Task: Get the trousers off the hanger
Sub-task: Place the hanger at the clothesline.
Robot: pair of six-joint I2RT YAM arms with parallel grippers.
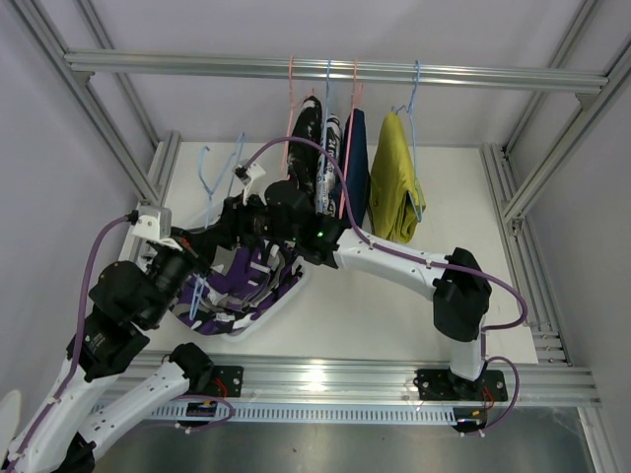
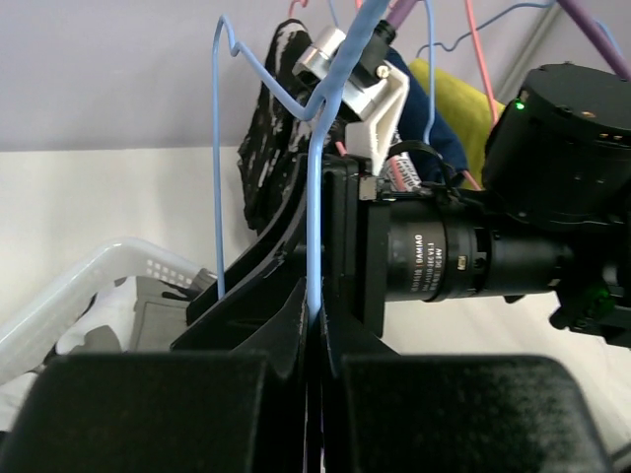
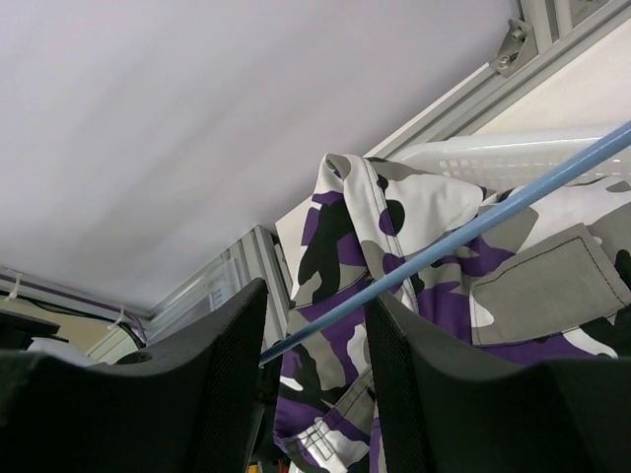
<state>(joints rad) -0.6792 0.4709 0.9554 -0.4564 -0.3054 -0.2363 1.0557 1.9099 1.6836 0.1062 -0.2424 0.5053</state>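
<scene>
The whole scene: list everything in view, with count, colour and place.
rail: one, silver, across the back
hung trousers: four, black speckled, white with blue print, navy, yellow; on the rail
hangers on the rail: several, pink and blue, carrying those trousers
camouflage trousers: one, purple-white-black, in the basket
basket: one, white, front left of the table
held hanger: one, blue, over the basket
table: one, white
left gripper: shut on the held hanger
right gripper: open, fingers either side of the held hanger's bar
</scene>
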